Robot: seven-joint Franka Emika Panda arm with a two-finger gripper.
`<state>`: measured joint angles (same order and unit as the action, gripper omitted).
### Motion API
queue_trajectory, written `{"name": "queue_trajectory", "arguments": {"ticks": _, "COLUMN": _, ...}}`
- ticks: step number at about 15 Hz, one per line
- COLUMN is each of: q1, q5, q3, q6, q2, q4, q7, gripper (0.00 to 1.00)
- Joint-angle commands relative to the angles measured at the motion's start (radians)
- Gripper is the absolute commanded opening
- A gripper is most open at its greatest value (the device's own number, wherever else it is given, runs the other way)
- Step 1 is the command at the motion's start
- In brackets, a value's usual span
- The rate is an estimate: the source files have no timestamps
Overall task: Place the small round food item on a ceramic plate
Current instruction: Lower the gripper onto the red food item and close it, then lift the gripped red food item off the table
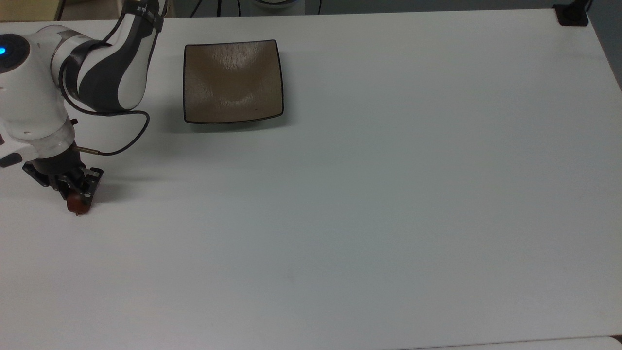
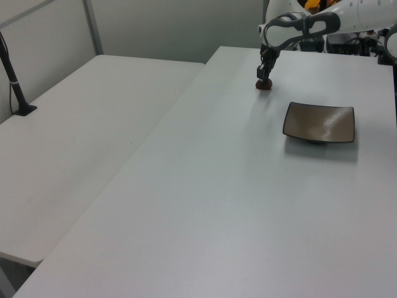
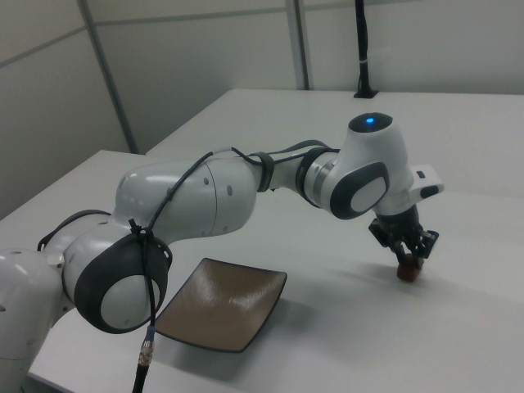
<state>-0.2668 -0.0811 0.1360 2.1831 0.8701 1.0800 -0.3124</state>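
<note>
The small round food item (image 1: 77,208) is a glossy reddish-brown lump resting on the white table near the top view's left edge. My gripper (image 1: 77,197) has come down over it, and its black fingers press against the lump's two sides. The same lump (image 3: 407,272) pokes out below the gripper (image 3: 407,259) in the right view. In the left view the item (image 2: 264,87) lies under the gripper (image 2: 263,79) at the far end of the table. The ceramic plate (image 1: 233,80) is square, tan-brown and bare, up and to the right of the gripper in the top view.
A black cable (image 1: 127,141) loops from my wrist toward the plate. A black mount (image 1: 572,14) sits at the table's far corner in the top view. A second white table (image 2: 74,136) with a black post (image 2: 15,81) adjoins in the left view.
</note>
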Motion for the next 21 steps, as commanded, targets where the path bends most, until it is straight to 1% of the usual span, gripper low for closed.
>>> {"name": "queue_trajectory", "arguments": {"ticks": 1, "q1": 0.001, "q5": 0.012, "q3": 0.001, "q6": 0.018, "q2": -0.008, "q4": 0.021, "q7": -0.025, "gripper": 0.14}}
{"name": "queue_trajectory", "arguments": {"ticks": 5, "q1": 0.003, "q5": 0.012, "q3": -0.003, "q6": 0.014, "q2": -0.046, "q4": 0.061, "q7": -0.025, "gripper": 0.13}}
{"name": "queue_trajectory", "arguments": {"ticks": 9, "q1": 0.011, "q5": 0.012, "q3": -0.006, "q6": 0.012, "q2": -0.129, "q4": 0.113, "q7": -0.025, "gripper": 0.14}}
{"name": "queue_trajectory", "arguments": {"ticks": 11, "q1": 0.012, "q5": 0.012, "q3": -0.016, "q6": 0.009, "q2": -0.201, "q4": 0.164, "q7": -0.028, "gripper": 0.14}}
{"name": "queue_trajectory", "arguments": {"ticks": 12, "q1": 0.011, "q5": 0.014, "q3": -0.033, "q6": 0.000, "q2": -0.241, "q4": 0.193, "q7": -0.031, "gripper": 0.14}}
{"name": "queue_trajectory", "arguments": {"ticks": 14, "q1": 0.014, "q5": 0.014, "q3": -0.044, "q6": -0.058, "q2": -0.324, "q4": 0.239, "q7": -0.043, "gripper": 0.14}}
{"name": "queue_trajectory", "arguments": {"ticks": 18, "q1": 0.064, "q5": 0.010, "q3": -0.045, "q6": -0.238, "q2": -0.477, "q4": 0.302, "q7": -0.089, "gripper": 0.13}}
{"name": "queue_trajectory", "arguments": {"ticks": 21, "q1": 0.115, "q5": 0.010, "q3": -0.045, "q6": -0.328, "q2": -0.592, "q4": 0.386, "q7": -0.089, "gripper": 0.12}}
